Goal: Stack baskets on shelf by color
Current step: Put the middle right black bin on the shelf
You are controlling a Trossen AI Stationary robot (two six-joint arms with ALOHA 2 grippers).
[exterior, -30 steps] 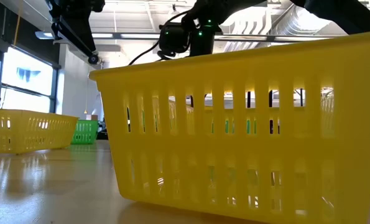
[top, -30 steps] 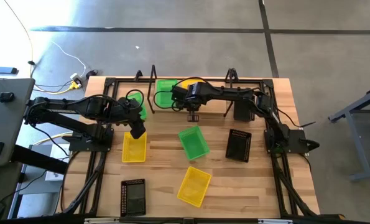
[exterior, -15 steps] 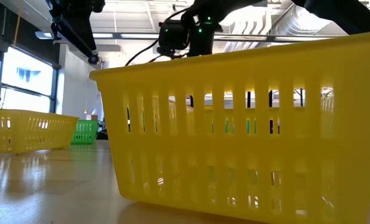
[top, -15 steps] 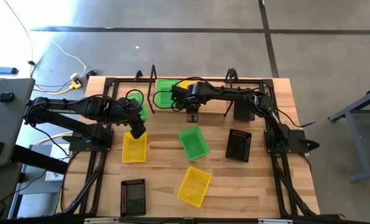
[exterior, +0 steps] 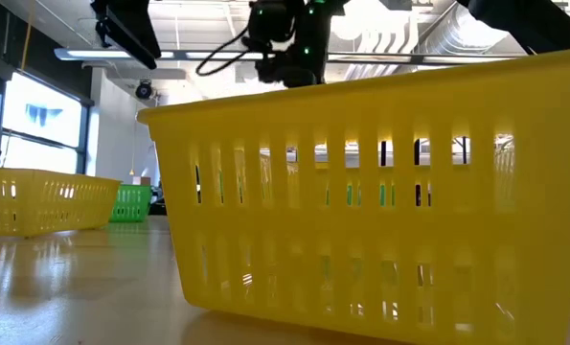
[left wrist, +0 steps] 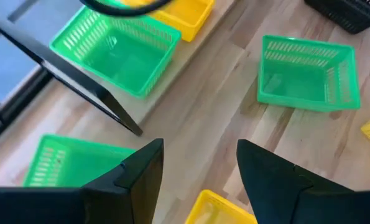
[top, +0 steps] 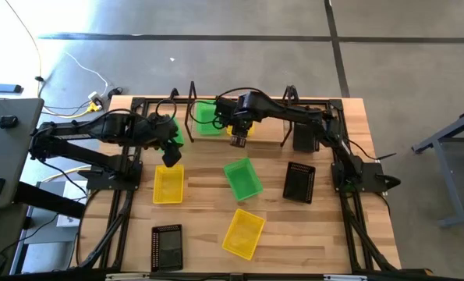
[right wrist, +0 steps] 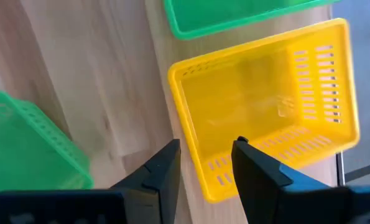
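On the slatted wooden surface (top: 208, 207), the shelf (top: 263, 133) runs along the far edge, toward twelve o'clock in the high view, and carries a green basket (top: 209, 117) with a yellow basket (right wrist: 265, 102) just beside it on the plank. The right tool (top: 239, 140) hangs over the near rim of that yellow basket; the right wrist view shows its two dark fingers (right wrist: 163, 171) standing narrowly apart with nothing between them, the basket's corner below the gap. The left tool (top: 171, 155) hovers at about ten o'clock from the centre of the surface, above the far end of a loose yellow basket (top: 168, 185); in the left wrist view its fingers (left wrist: 144, 174) are spread wide and empty, bare wood showing between them. A second green basket (top: 177, 137) lies just beyond the left tool, near the shelf's left looped end. Another green basket (top: 242, 178) sits tilted near the middle of the surface, with a black basket (top: 299, 182) at three o'clock from it, apart. Toward six o'clock a further yellow basket (top: 243, 232) lies at an angle, filling most of the low view, and a black basket (top: 166, 247) rests at about seven o'clock, well apart from it.
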